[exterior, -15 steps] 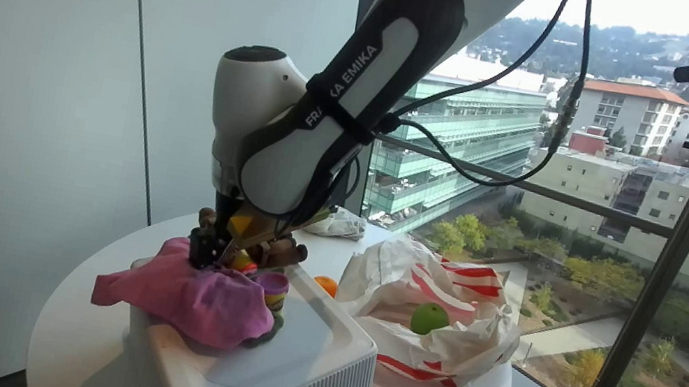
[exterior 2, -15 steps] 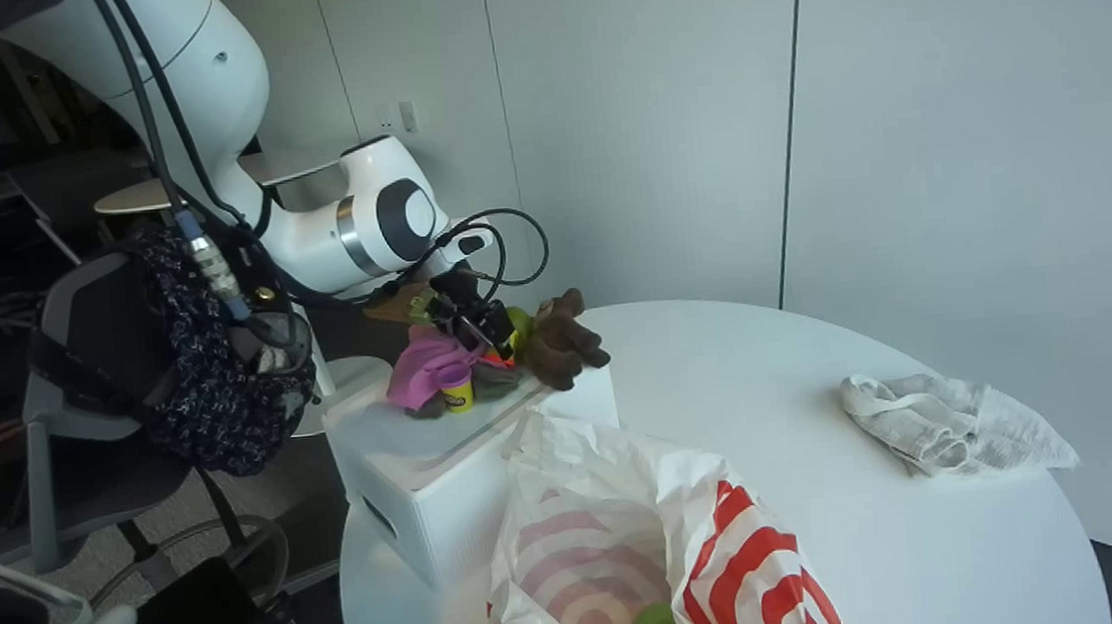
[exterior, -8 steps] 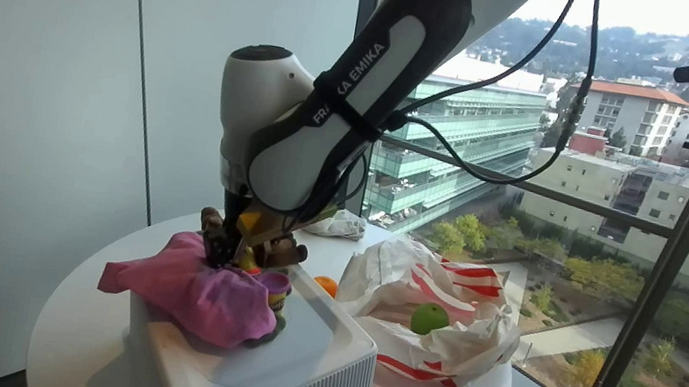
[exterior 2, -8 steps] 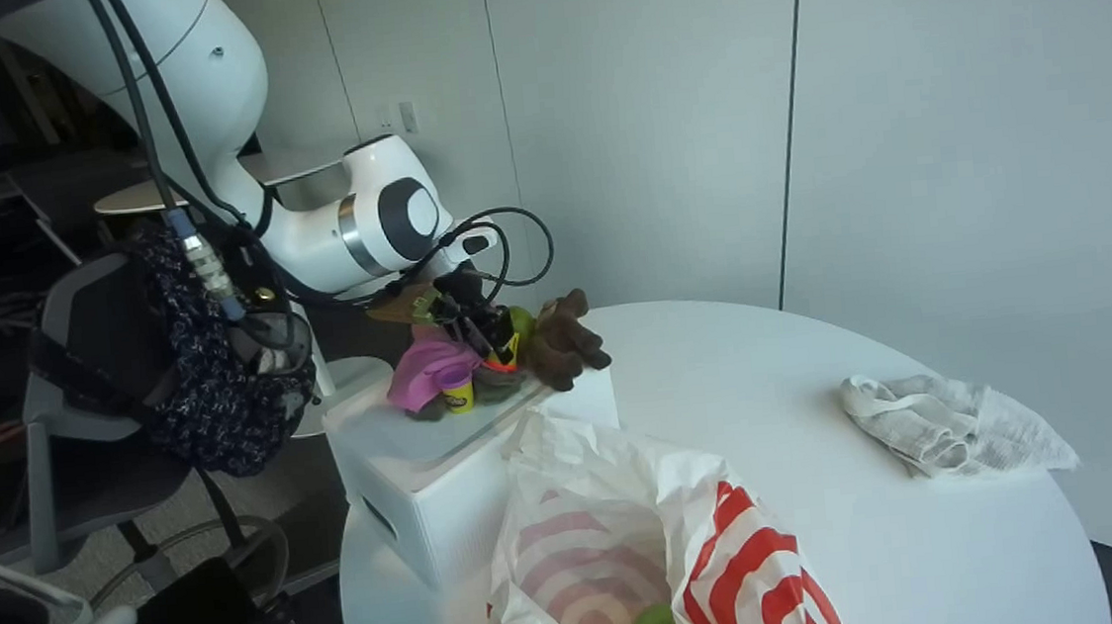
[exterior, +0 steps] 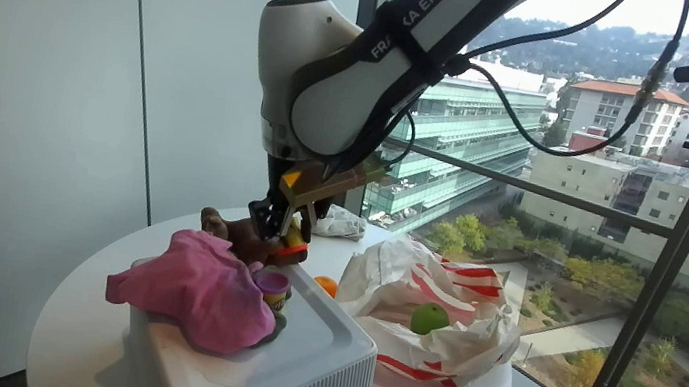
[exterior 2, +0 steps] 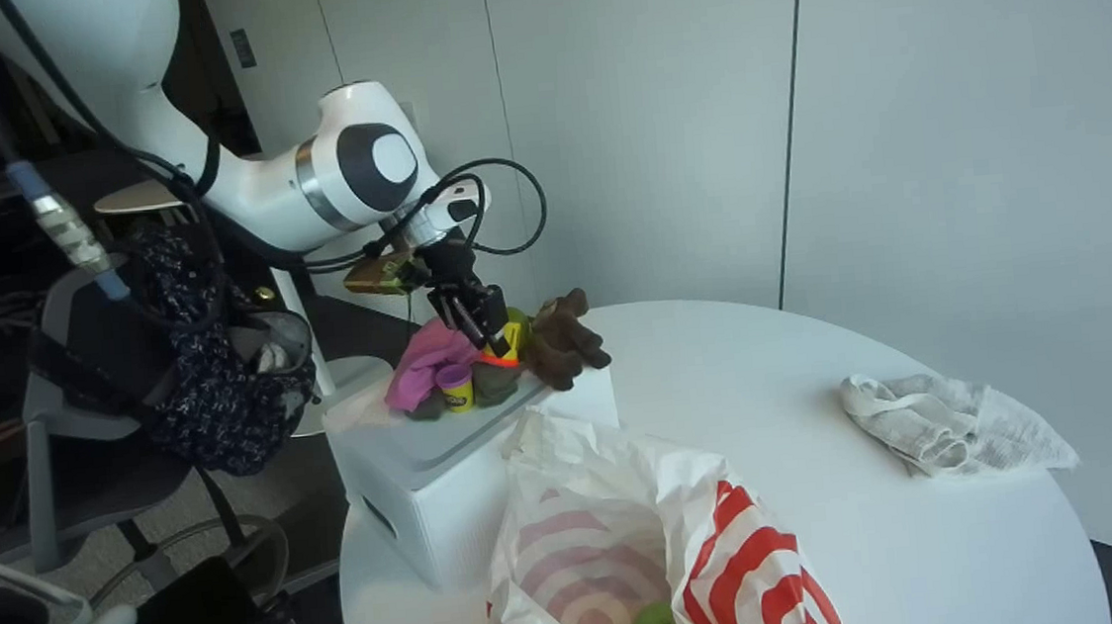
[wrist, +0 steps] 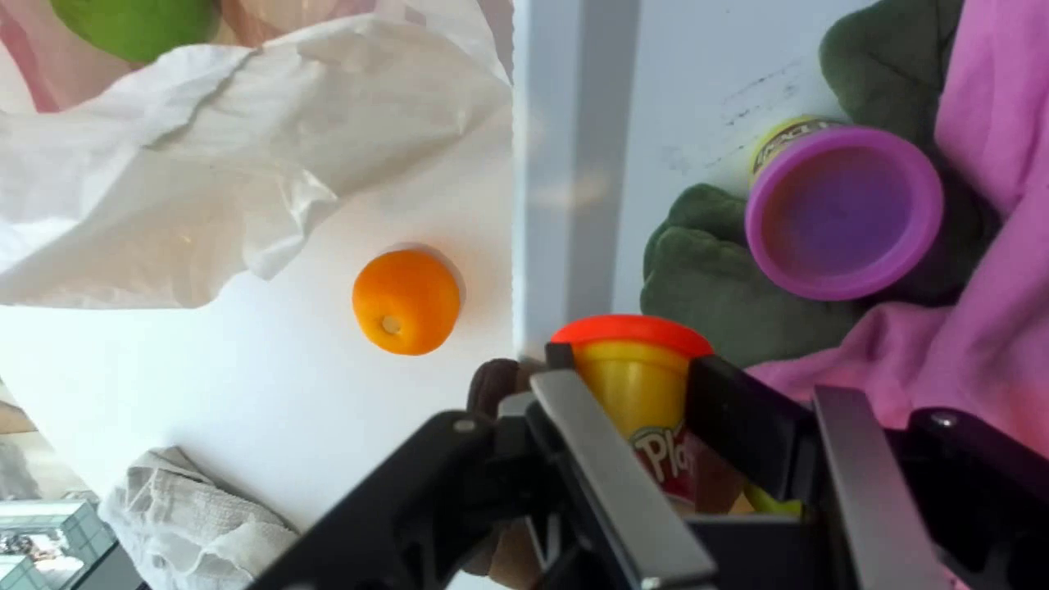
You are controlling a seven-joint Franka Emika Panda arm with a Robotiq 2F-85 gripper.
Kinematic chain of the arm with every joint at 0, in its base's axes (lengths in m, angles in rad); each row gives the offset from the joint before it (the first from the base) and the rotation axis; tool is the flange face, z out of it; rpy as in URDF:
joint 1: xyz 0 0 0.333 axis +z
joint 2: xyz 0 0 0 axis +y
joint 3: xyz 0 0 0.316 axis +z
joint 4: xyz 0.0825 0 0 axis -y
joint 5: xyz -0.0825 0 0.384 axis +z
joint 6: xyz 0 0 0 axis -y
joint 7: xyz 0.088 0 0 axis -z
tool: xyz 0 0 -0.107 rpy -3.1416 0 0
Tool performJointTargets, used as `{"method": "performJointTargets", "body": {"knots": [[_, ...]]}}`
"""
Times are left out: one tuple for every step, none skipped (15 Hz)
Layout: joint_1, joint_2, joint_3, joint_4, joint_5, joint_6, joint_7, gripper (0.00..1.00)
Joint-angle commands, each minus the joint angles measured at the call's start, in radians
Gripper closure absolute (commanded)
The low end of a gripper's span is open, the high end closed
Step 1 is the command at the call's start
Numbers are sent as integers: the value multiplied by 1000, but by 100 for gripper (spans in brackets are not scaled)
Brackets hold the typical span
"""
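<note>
Since half a second ago, my end effector (wrist: 633, 373) has lifted up out of the pile, and a yellow can (wrist: 641, 403) has risen with it, while the pink cloth (exterior: 200, 289) has shifted only slightly. I am gripping the yellow can between my two black finger pads (wrist: 737, 418). Its label shows the letters "Pla", the rest being hidden, and its lid is red-orange; in both exterior views that lid forms the can's lower end. The can hangs right by a brown plush toy (exterior 2: 563, 341), and I cannot tell whether the two touch.

Below is a white box (exterior: 323, 353) with a ribbed side. On its top, the pink cloth lies crumpled and pokes out past one edge. Just beside the cloth is a purple-lidded tub (wrist: 844, 213) with a yellow side, and dark green plush (wrist: 721, 287) around it.

The box stands on a round white worktop (exterior 2: 740, 377). Next to it, an orange fruit (wrist: 407, 303) rests near a crumpled white plastic bag (exterior 2: 675, 501) with red stripes. A green fruit (exterior: 430, 318) sits inside the bag. Well apart lies a bunched grey-white cloth (exterior 2: 962, 424).
</note>
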Motion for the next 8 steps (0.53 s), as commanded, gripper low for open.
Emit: {"method": "performJointTargets", "body": {"knots": [[-65,-183,31,-109,9,-219,54,79],[-88,-212,40,-129,18,-280,65,80],[-111,-234,45,-155,36,-334,65,80],[-131,-251,51,-168,52,-392,72,80],[-157,-246,50,-195,54,-418,83,79],[-178,-241,50,-208,70,-451,88,79],[-204,-208,42,-230,60,-419,109,78],[-226,-185,35,-250,51,-372,127,77]]}}
